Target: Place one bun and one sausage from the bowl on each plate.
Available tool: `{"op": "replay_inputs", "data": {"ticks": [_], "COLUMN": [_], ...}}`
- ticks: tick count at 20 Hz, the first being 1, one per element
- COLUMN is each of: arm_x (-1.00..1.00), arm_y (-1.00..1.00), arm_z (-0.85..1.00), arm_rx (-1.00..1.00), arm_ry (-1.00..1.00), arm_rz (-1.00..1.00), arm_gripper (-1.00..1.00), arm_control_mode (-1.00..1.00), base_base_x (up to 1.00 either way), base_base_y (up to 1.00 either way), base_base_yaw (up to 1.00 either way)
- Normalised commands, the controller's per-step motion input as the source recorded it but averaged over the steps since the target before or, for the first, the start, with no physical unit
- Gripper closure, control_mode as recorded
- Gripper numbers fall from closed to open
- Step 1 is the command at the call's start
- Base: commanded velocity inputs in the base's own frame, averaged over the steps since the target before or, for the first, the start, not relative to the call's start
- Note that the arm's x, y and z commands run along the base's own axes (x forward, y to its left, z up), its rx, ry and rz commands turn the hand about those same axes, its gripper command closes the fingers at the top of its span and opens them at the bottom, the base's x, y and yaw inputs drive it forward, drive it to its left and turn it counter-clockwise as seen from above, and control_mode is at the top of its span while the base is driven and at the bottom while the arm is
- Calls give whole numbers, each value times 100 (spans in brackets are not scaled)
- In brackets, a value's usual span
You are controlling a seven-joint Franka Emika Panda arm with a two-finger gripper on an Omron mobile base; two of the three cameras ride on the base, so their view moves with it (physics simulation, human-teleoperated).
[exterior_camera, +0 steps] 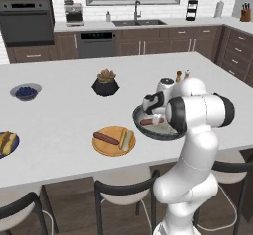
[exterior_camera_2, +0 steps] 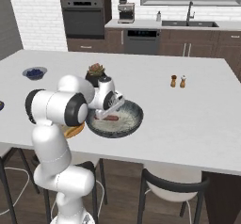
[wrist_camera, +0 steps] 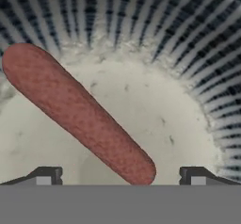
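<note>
The wide dark grey bowl sits near the island's front edge, with one reddish sausage on its pale floor. My gripper hangs low inside the bowl, open, and the sausage's near end lies between the fingertips without being clamped. The bowl's ribbed wall curves behind it. The orange plate holds a sausage and a bun. At the far left, the dark blue plate carries a bun.
A black faceted plant pot stands behind the bowl. A small blue-filled bowl sits at the back left. Two shakers stand to the right. Stools line the island's front edge.
</note>
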Motion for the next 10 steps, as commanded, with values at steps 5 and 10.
{"op": "replay_inputs", "data": {"ticks": [5,10], "arm_x": [-4,8], "arm_y": [6,1], "arm_z": [-25,-13], "arm_rx": [0,0], "arm_ry": [0,0], "arm_rz": [7,8], "arm_gripper": [-100,-100], "arm_control_mode": [-100,-100], "base_base_x": [0,0], "base_base_y": [0,0], "base_base_yaw": [0,0]}}
